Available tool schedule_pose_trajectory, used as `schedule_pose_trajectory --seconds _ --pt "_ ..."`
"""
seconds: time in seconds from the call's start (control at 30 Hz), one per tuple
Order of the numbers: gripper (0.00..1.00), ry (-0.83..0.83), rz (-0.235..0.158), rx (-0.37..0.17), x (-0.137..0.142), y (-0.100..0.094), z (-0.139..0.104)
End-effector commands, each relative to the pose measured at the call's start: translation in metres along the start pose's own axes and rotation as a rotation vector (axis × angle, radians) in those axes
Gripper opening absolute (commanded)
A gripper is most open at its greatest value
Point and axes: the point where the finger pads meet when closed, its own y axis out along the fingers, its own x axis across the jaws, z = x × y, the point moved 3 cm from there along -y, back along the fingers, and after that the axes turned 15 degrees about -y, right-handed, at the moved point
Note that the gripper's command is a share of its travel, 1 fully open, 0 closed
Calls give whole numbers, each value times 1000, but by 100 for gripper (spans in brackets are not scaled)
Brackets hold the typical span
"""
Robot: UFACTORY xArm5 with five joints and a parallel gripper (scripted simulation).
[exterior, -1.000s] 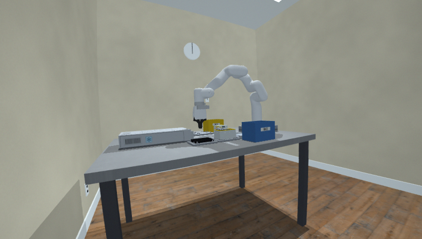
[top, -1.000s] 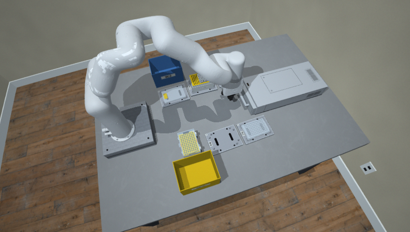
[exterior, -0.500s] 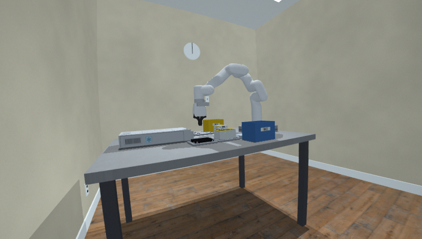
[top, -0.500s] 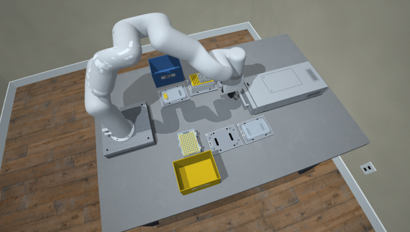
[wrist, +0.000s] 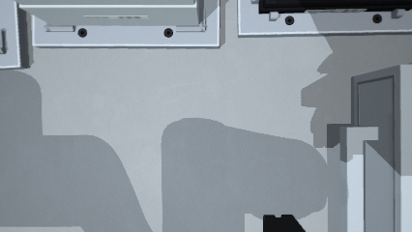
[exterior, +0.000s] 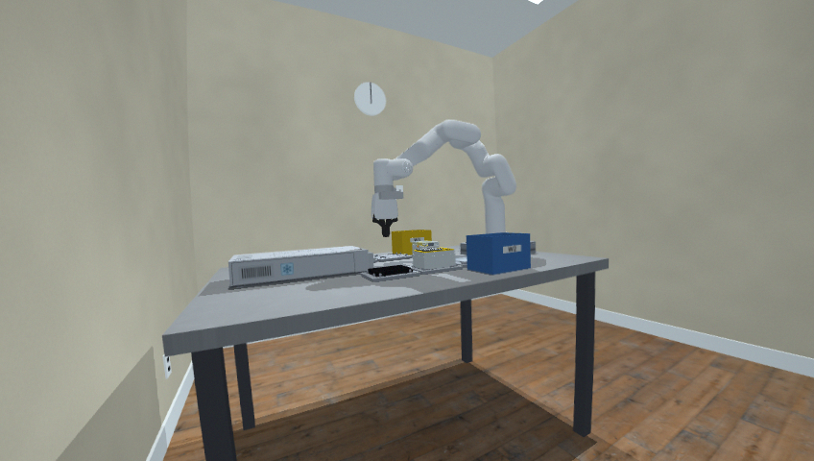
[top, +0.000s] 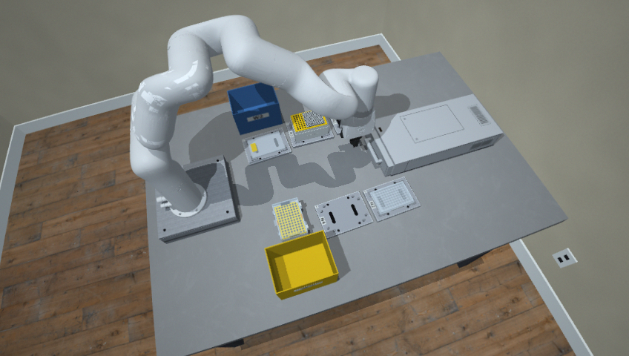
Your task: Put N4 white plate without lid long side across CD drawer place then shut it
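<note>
On the grey bench, the cooler looks long, pale and boxy.

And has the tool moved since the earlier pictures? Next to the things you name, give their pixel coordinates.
Yes, upward. In the side view, the tip of the tool point(top: 355, 142) point(exterior: 385, 233) point(wrist: 283, 224) was level with the lower part of the yellow bin point(top: 304, 262) point(exterior: 402, 243); now it is nearer the bin's top edge.
</note>
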Motion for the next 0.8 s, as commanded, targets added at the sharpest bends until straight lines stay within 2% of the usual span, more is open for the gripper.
schedule_pose_trajectory --seconds 0.0,0.3,0.67,0.7,0.77 --pt "0 0 -2 -6 1 -10 0" --pt "0 0 -2 -6 1 -21 0" --pt "0 0 -2 -6 1 -21 0" --pt "100 33 -2 -6 -3 -24 1" --pt "100 100 -3 -6 -11 -30 3"
